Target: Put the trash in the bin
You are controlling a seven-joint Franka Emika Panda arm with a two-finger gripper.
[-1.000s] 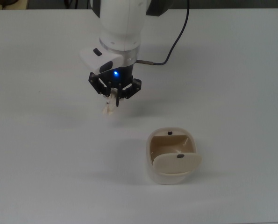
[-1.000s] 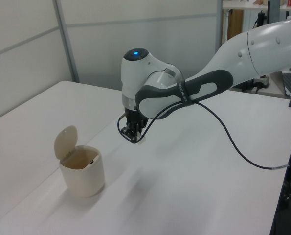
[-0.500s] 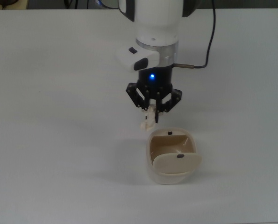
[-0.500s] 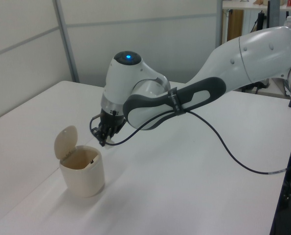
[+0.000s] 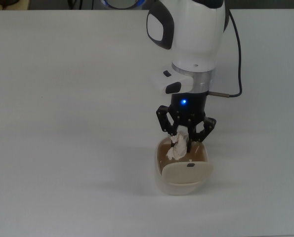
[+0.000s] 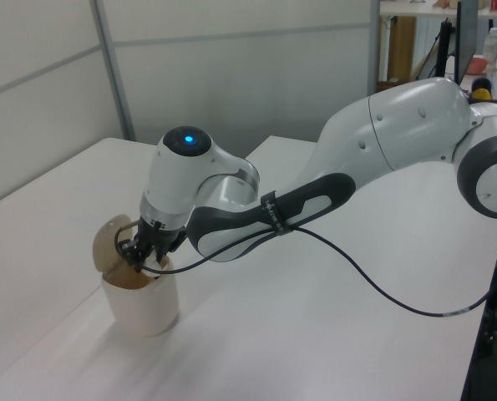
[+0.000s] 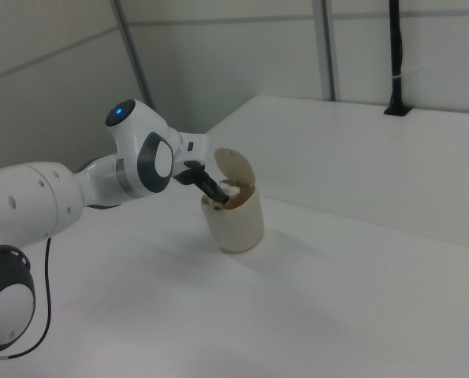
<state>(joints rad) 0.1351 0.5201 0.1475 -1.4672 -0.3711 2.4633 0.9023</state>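
Note:
The bin [image 5: 159,181] is a small cream tub on the white table, its flap lid [image 5: 187,171] swung up at the near side of the top view. My gripper [image 5: 183,140] hangs right over the bin's open mouth, opening to let go of the trash [image 5: 178,146], a crumpled white wad that dangles into the opening. In the left view the gripper [image 6: 139,256] sits at the rim of the bin [image 6: 145,306], beside the raised lid [image 6: 110,241]. In the right view the trash [image 7: 232,189] shows just above the bin [image 7: 238,222], between the gripper's fingers.
A black cable [image 5: 236,54] loops from the wrist over the table behind the bin. The white table [image 5: 63,123] spreads wide around the bin. Grey wall panels [image 6: 56,100] stand past the table's far edge in the left view.
The arm has swung toward the top view's right and near edge, carrying the trash from bare table to directly over the bin's opening. The bin has not moved.

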